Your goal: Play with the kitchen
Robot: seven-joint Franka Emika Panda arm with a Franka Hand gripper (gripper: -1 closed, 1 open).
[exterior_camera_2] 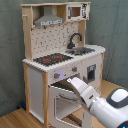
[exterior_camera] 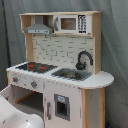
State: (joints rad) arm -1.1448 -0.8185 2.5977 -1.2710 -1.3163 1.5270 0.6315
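In the first exterior view, one kitchen [exterior_camera: 60, 65] is seen against a grey backdrop; the white arm [exterior_camera: 15, 117] is cut off at the lower left corner.

In the second exterior view, the tool [exterior_camera_2: 70, 81] is pictured at the open oven door [exterior_camera_2: 65, 100]; whether it is clenched cannot be told.

In the second exterior view, the oven door [exterior_camera_2: 64, 102] hung open at lower centre; the faucet [exterior_camera_2: 75, 39] stood over the sink [exterior_camera_2: 81, 50].

The arm [exterior_camera_2: 102, 104] has its jaws at the oven door [exterior_camera_2: 64, 102].
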